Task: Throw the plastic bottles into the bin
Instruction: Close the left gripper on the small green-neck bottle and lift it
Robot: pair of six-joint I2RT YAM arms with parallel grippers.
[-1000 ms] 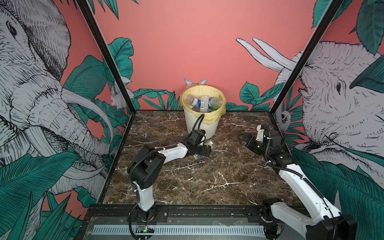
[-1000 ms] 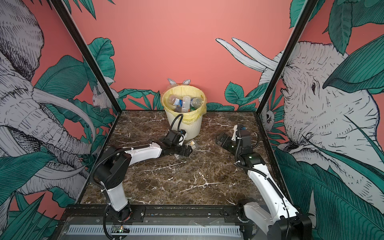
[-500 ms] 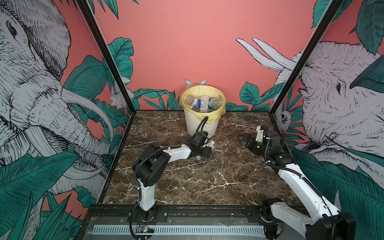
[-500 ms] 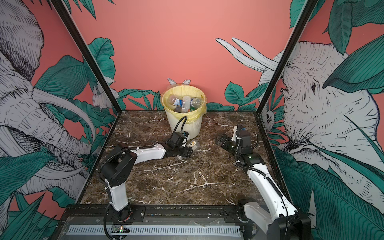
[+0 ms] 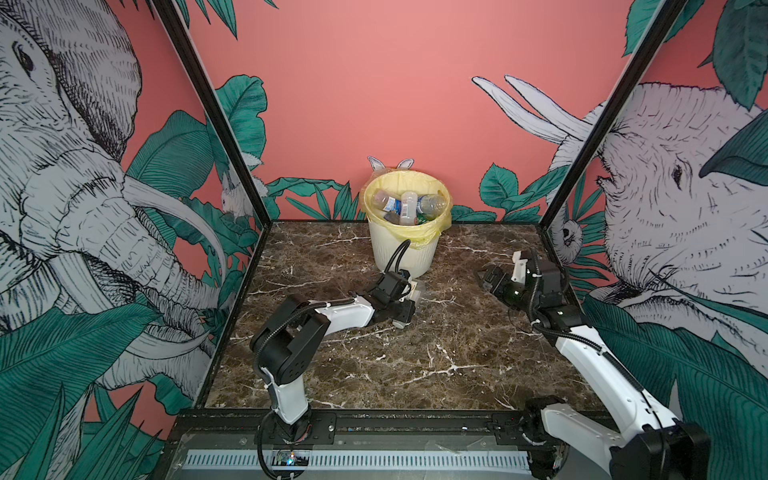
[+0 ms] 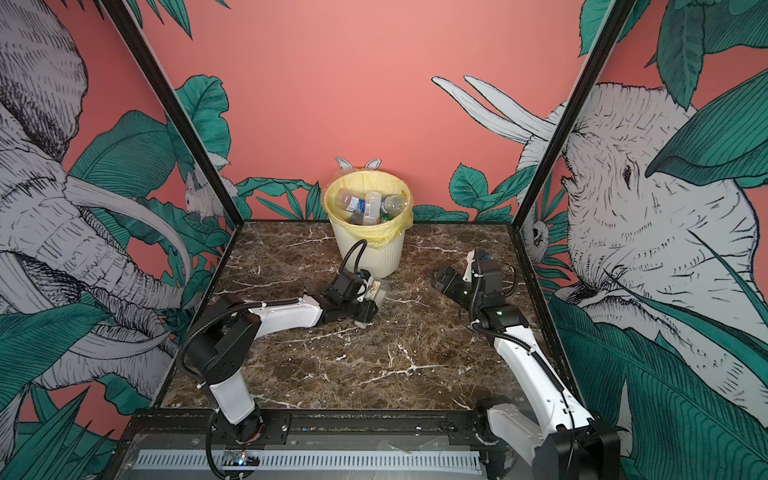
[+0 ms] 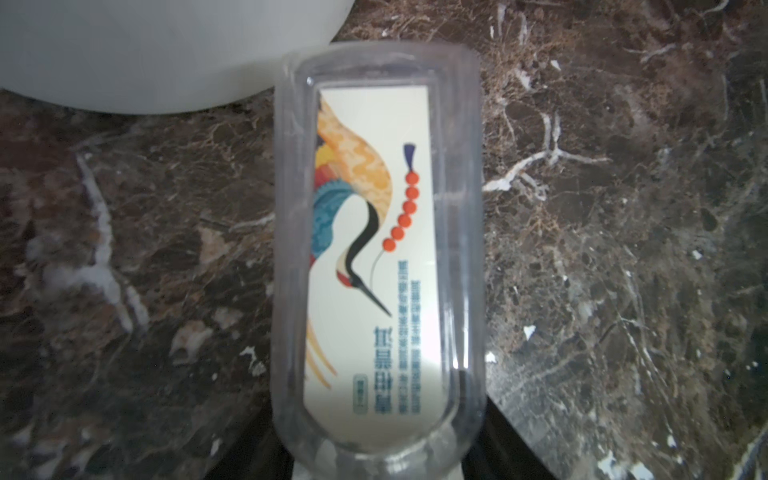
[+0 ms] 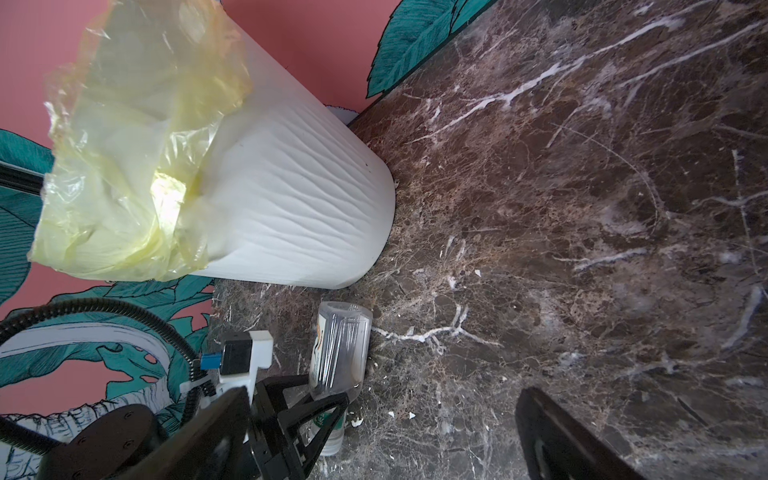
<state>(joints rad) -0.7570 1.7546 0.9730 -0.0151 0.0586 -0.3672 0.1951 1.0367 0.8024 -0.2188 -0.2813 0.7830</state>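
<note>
One clear plastic bottle [image 7: 376, 232] with a cream label showing a crane lies on the marble floor beside the base of the bin [image 7: 166, 54]. My left gripper [image 7: 380, 453] is shut on its neck end, as the right wrist view also shows: gripper [image 8: 316, 411], bottle [image 8: 340, 349]. In both top views this gripper [image 5: 411, 300] [image 6: 372, 303] is low in front of the bin [image 5: 399, 249] [image 6: 374, 253]. Several bottles [image 5: 409, 205] [image 6: 370, 205] lie inside the bin. My right gripper [image 5: 488, 280] [image 6: 442, 278] [image 8: 380, 440] hovers open and empty to the right of the bin.
The cream ribbed bin [image 8: 291, 199] has a yellow bag [image 8: 137, 137] folded over its rim and stands against the back wall. Patterned walls close in the marble floor [image 5: 415, 365] on three sides. A black cable [image 5: 395, 255] arcs from the left wrist in front of the bin.
My left gripper has slid a little away from the bin and closed from wide open onto the bottle. The right arm has barely moved and stays open.
</note>
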